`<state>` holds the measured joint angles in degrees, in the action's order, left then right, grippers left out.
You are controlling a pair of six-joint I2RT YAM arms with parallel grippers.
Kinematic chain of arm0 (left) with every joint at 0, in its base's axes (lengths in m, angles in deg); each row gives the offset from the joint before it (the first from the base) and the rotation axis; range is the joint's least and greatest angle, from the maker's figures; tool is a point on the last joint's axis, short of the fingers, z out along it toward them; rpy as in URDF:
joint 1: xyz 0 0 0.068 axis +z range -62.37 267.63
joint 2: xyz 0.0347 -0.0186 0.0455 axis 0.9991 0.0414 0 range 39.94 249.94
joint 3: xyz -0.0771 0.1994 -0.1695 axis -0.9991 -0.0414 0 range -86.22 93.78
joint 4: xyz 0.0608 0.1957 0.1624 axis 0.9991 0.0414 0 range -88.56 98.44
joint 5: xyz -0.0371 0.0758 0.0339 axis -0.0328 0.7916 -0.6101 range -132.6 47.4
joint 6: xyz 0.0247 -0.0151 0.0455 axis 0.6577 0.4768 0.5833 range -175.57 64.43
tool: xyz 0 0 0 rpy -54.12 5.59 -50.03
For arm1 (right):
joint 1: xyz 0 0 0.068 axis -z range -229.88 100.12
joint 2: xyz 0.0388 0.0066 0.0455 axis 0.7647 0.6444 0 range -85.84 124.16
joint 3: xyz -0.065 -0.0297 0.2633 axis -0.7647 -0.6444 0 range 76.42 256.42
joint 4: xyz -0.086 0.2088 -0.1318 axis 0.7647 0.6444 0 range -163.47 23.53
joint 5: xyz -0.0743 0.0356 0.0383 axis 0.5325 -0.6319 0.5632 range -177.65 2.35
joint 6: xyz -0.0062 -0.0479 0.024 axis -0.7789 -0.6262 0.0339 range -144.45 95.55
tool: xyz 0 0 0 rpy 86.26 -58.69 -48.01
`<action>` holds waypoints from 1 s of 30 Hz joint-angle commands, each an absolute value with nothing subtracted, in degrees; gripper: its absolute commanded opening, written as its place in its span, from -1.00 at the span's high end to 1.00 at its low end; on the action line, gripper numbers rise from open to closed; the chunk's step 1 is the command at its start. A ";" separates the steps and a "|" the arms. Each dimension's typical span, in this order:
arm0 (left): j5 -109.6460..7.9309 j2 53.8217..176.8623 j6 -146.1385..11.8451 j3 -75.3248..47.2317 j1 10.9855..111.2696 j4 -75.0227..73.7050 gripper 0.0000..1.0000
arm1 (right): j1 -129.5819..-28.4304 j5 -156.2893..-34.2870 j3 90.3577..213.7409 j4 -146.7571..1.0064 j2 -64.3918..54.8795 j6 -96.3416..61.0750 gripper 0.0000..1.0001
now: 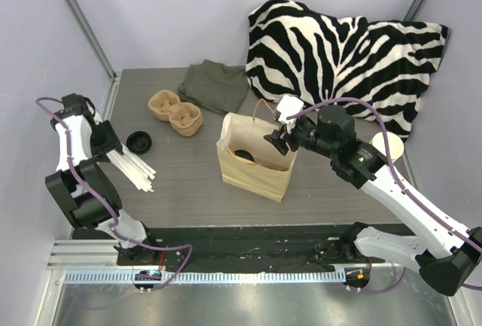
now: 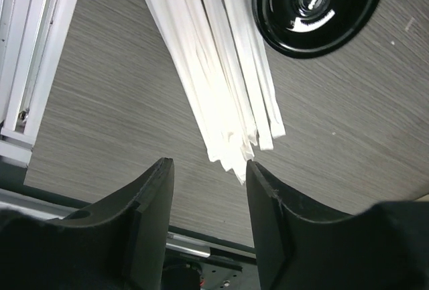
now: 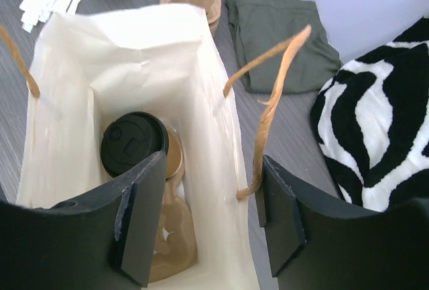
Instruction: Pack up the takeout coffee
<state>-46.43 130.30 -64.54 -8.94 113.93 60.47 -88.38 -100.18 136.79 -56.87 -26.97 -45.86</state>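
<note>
The takeout coffee (image 3: 137, 146), a brown paper cup with a black lid, stands in a pulp carrier (image 3: 171, 236) at the bottom of the open paper bag (image 1: 256, 168). In the top view only its lid (image 1: 243, 154) shows inside the bag. My right gripper (image 3: 211, 220) is open and empty, astride the bag's right wall near the twisted paper handle (image 3: 268, 109); it also shows in the top view (image 1: 276, 140). My left gripper (image 2: 209, 199) is open and empty above the table, just short of the tips of the white straws (image 2: 221, 69).
A loose black lid (image 1: 139, 142) lies beside the white straws (image 1: 134, 166) at the left. A second pulp carrier (image 1: 175, 111) and a folded green cloth (image 1: 216, 85) lie behind the bag. A zebra pillow (image 1: 339, 51) fills the back right. A paper cup (image 1: 388, 146) stands at the right.
</note>
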 commanded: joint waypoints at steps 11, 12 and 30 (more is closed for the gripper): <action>-45.50 148.81 -62.25 5.71 116.02 54.62 0.33 | -88.38 -100.39 143.56 -55.81 -27.48 -42.73 -0.62; -45.32 149.88 -62.16 6.50 116.02 54.36 0.35 | -88.38 -100.30 143.91 -55.54 -27.30 -42.38 -0.63; -40.49 162.89 -59.17 16.88 116.72 52.86 0.45 | -88.38 -96.96 145.76 -52.64 -26.69 -41.85 -0.86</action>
